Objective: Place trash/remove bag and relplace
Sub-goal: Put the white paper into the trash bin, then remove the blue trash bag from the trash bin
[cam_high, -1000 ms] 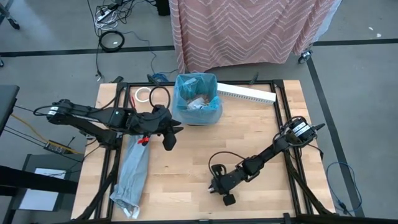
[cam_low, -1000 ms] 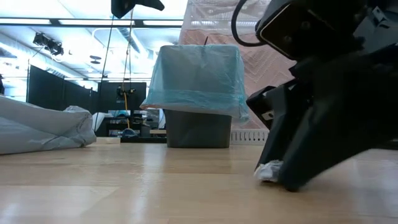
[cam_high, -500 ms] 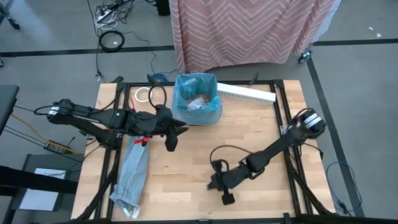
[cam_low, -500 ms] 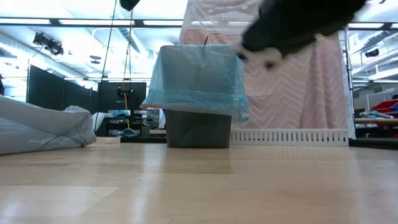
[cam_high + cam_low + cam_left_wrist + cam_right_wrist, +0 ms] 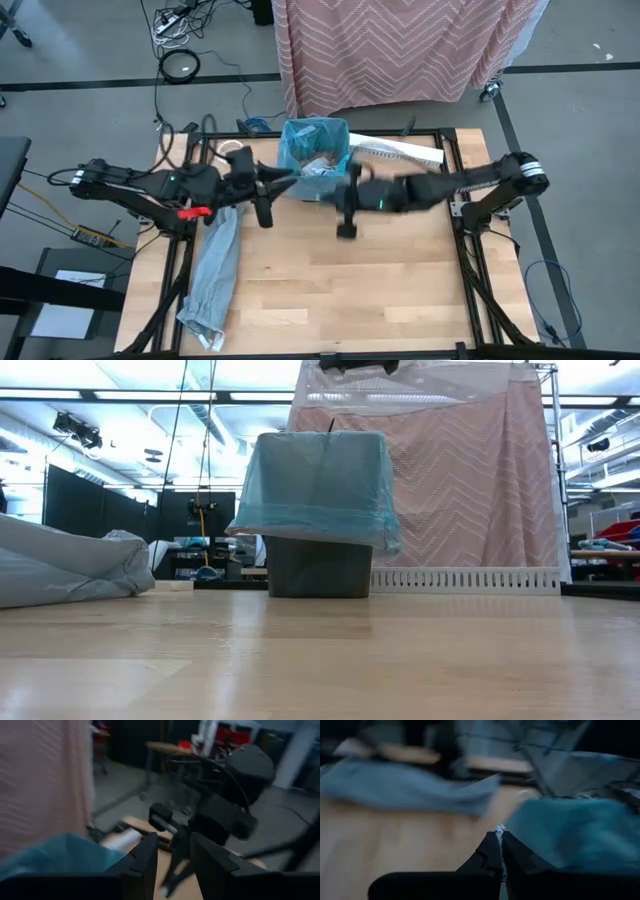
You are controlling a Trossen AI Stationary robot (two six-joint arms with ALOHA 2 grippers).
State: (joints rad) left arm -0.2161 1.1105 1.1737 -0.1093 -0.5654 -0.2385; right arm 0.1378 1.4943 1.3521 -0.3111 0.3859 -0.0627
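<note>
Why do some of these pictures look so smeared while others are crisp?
High view: the right arm is streaked by motion blur, while the table is sharp. Low view: crisp, the blue bag backlit by bright ceiling lights. Left wrist view: everything but the left gripper's fingers is smeared. Right wrist view: the background is blurred; only the right gripper, its jaws pinching a white scrap, is fairly clear.

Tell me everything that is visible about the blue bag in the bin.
The blue bag is a thin, crinkly, translucent plastic liner. It sits inside the small dark bin, which stands upright near the table's far edge. The bag's mouth is open and its top is folded down over the rim, hanging loosely around the upper half. Crumpled trash lies inside it.
</note>
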